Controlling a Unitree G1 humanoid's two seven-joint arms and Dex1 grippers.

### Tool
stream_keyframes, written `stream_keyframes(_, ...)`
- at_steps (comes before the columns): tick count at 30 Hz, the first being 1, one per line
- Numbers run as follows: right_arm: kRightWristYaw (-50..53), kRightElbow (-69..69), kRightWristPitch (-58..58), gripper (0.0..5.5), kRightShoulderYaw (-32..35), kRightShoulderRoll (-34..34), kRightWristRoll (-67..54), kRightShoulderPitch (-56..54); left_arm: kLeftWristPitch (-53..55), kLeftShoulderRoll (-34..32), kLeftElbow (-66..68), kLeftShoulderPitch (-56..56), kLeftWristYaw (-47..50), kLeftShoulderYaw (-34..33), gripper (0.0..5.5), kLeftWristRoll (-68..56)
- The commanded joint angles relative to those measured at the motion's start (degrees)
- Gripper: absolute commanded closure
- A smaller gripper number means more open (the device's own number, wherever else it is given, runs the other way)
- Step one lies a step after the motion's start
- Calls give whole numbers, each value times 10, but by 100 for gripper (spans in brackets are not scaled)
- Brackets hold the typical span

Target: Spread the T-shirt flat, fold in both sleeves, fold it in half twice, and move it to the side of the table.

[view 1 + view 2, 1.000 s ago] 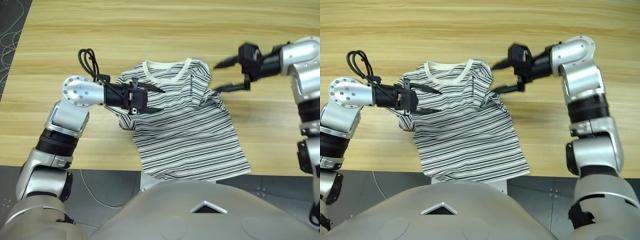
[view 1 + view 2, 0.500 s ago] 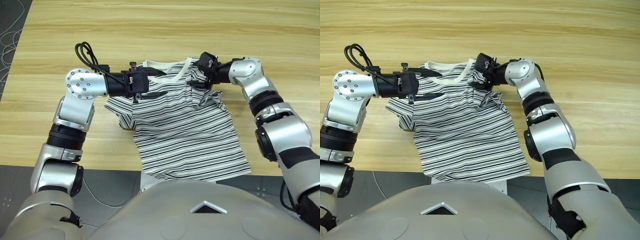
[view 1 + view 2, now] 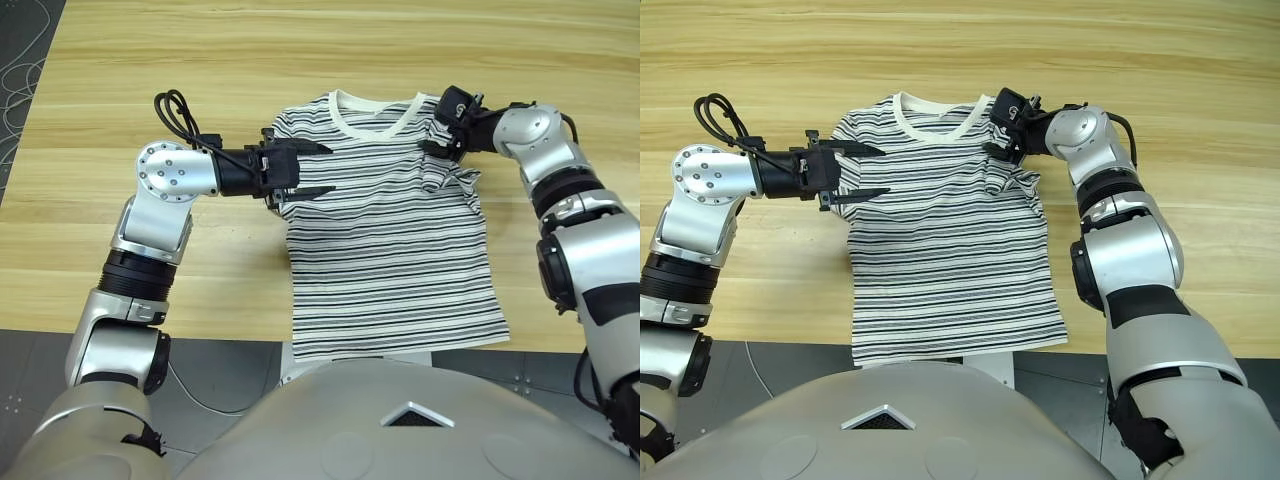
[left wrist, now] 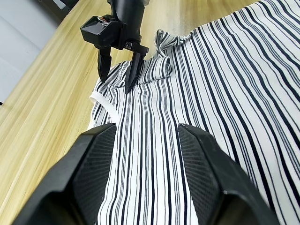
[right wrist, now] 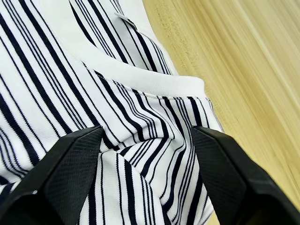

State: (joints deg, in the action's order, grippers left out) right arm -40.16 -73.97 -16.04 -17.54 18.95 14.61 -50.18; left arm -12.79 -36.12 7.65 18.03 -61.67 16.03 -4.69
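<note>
A black-and-white striped T-shirt (image 3: pixel 390 240) lies face up on the wooden table (image 3: pixel 150 60), with its cream collar (image 3: pixel 375 108) at the far end. My left gripper (image 3: pixel 322 168) is open, its fingers over the shirt's left shoulder edge. My right gripper (image 3: pixel 432 140) rests on the right shoulder beside the collar, open, with wrinkled fabric (image 5: pixel 145 140) between its pads. The left wrist view shows its fingertips (image 4: pixel 129 86) touching the cloth. The right sleeve (image 3: pixel 458 180) is bunched up. The left sleeve is hidden.
The shirt's hem (image 3: pixel 400 345) reaches the table's near edge. Bare wood stretches to the far side and to both sides of the shirt. A dark floor with cables (image 3: pixel 20 50) borders the table's left end.
The shirt has slid to the right and away from me and lies flatter. My right gripper moved right with the shoulder. My left gripper stayed at the left shoulder.
</note>
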Motion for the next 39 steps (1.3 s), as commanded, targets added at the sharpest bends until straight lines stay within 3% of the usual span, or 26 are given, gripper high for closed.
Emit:
stream_keyframes(1, -5, -10, 10, 203, 0, 16, 16, 5, -5, 4, 5, -3, 8, -1, 305, 13)
stream_keyframes(6, -23, 3, -4, 203, 17, 5, 4, -4, -13, 44, 71, 15, 44, 14, 305, 47)
stream_keyframes(12, -51, 26, -17, 203, 32, -5, -6, -20, -67, 151, 357, 82, 130, 18, 305, 86)
stream_keyframes(18, -67, 41, -21, 203, 35, -12, -4, -22, -125, 150, 548, 129, 176, 17, 305, 126)
stream_keyframes(39, -32, -2, 6, 203, 1, 63, 56, -2, -167, 139, 589, 133, 167, 8, 305, 135)
